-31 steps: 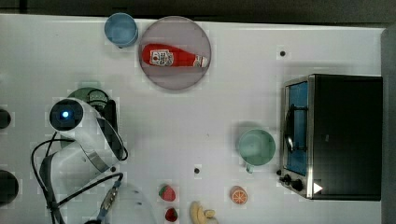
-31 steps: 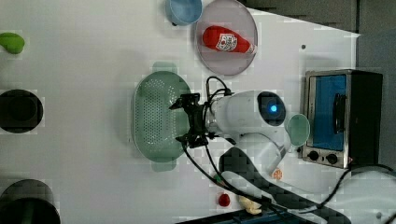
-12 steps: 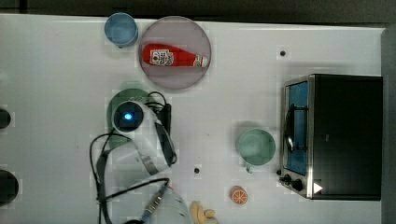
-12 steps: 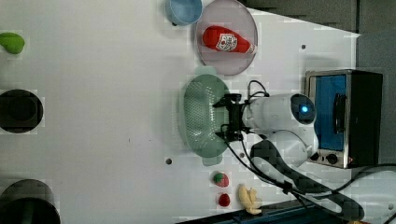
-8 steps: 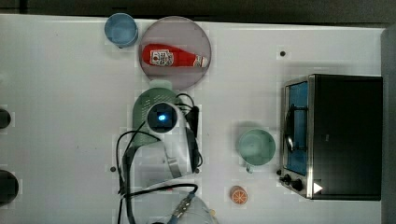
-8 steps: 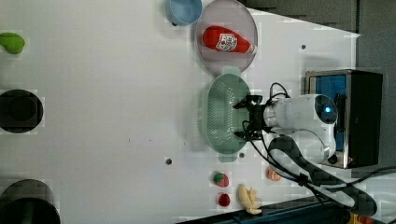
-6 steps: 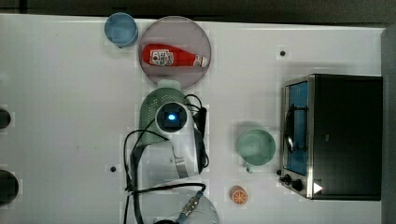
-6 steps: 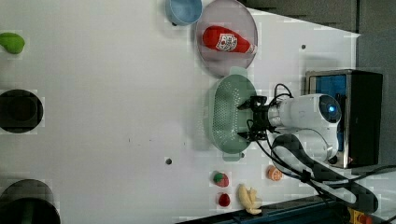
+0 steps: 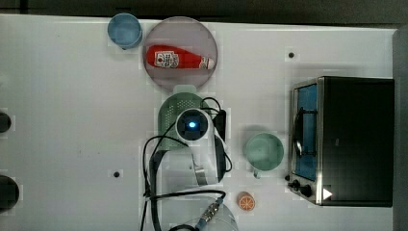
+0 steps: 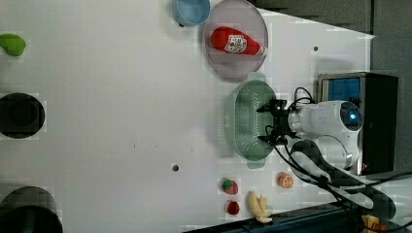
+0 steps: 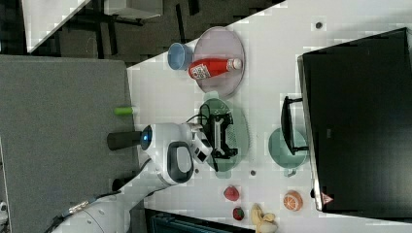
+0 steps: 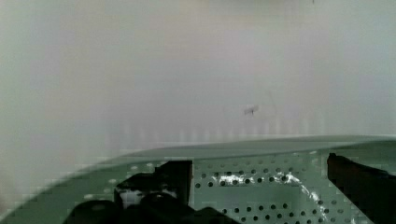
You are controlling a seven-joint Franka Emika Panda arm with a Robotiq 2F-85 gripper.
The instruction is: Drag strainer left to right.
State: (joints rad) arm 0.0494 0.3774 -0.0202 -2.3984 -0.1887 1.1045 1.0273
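While the arm is reaching over the middle of the tabletop, the hand is sitting spread wide inside the strainer, both fingers showing against the perforated floor in the wrist view. It is not pinching anything; the fingers seem to be bearing against the inside of the bowl (whether they actually touch the wall I cannot tell).

The strainer is lying at about mid-width of the tabletop, its upper handle tab just beside the rim of the grey plate that is carrying the red ketchup bottle. Toward the top view's right, the round green mug is standing near the strainer but apart from it, and the toaster oven is occupying that end of the tabletop. A blue cup is resting by the far edge, and small toy fruits, an orange slice among them, are lying along the near edge.

Judging by the layout, the drag is looking largely accomplished: the tabletop's left stretch is lying behind the strainer, and only a short run is remaining before the mug blocks the way. What is left is probably stopping short of the mug and lifting the hand out.
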